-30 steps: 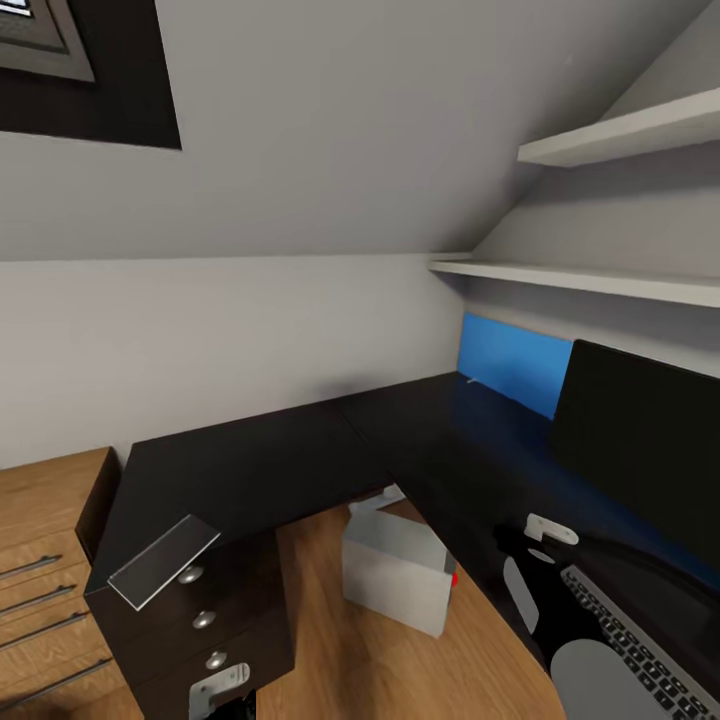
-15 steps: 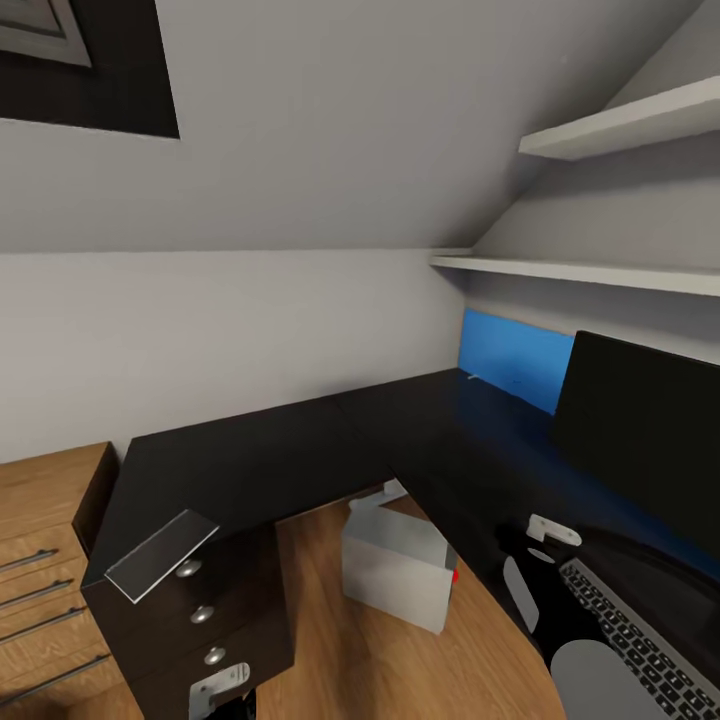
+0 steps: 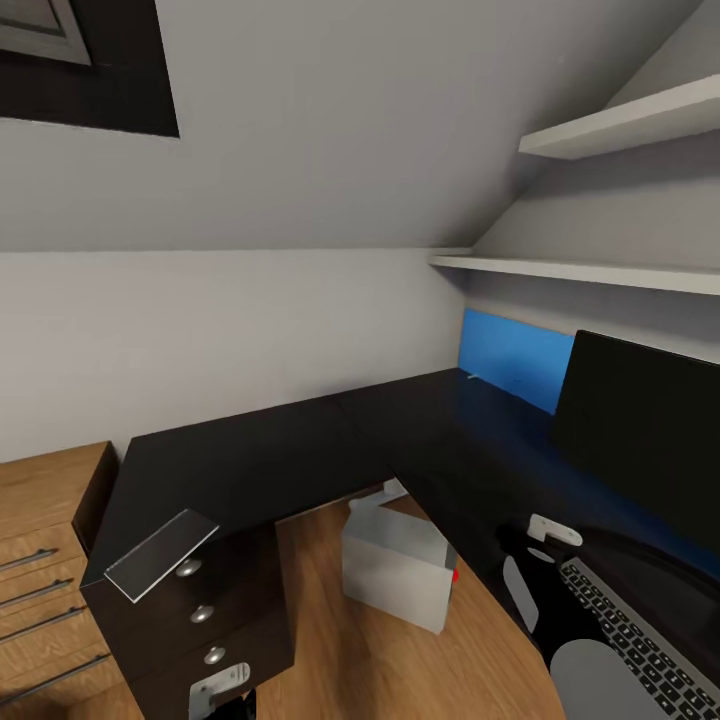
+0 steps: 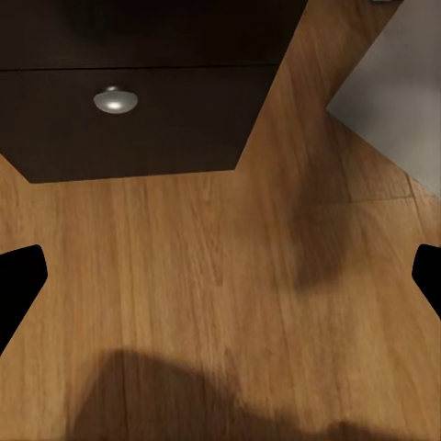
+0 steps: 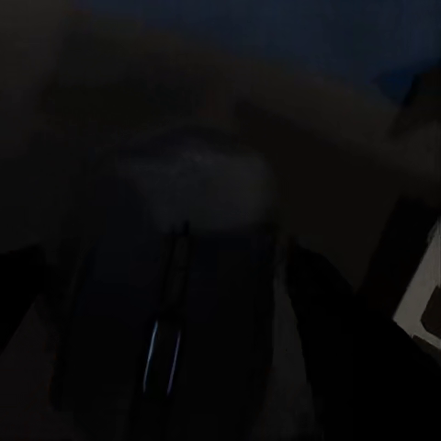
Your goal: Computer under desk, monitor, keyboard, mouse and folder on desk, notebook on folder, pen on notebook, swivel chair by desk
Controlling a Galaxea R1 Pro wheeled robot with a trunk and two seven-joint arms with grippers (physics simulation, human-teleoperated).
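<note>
The glossy black L-shaped desk (image 3: 260,460) fills the room's corner, with a blue back panel behind it. On its right wing stands the monitor (image 3: 640,450); the keyboard (image 3: 640,640) lies in front of it. My right gripper (image 3: 535,575) hovers low over the desk just left of the keyboard. Its wrist view is very dark and shows the mouse (image 5: 175,276) close up between the fingers; whether they grip it is unclear. The grey-white computer (image 3: 395,570) stands on the floor in the desk's inner corner. My left gripper (image 4: 220,285) is open above bare wood floor.
A black drawer block with round knobs (image 3: 200,615) hangs under the desk's left end, a clear plate (image 3: 160,555) lying on top. A light-wood drawer unit (image 3: 45,560) stands further left. Two white shelves (image 3: 600,275) run above the monitor. The sloped wall is close behind.
The whole head picture shifted slightly upward a second ago, so the camera moved. Since then nothing has visibly moved.
</note>
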